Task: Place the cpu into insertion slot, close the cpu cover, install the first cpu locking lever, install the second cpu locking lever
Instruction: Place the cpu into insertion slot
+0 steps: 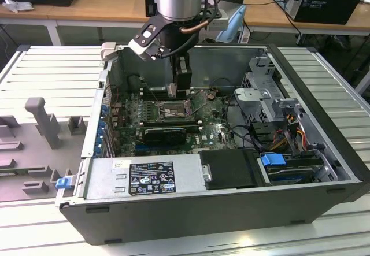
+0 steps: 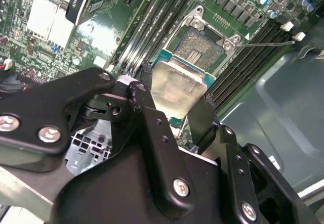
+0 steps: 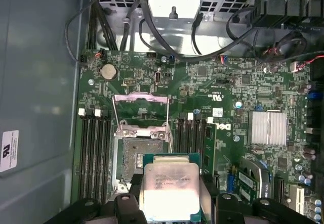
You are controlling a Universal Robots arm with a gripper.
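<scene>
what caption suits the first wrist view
Black claw holds a pale square cpu near the open black silver-rimmed socket on the green motherboard

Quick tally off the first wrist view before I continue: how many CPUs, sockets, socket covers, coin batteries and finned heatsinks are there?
cpu: 1, in the gripper
insertion slot: 1, bare
cpu cover: 1, swung open
coin battery: 1
finned heatsink: 1
Total: 5
</scene>
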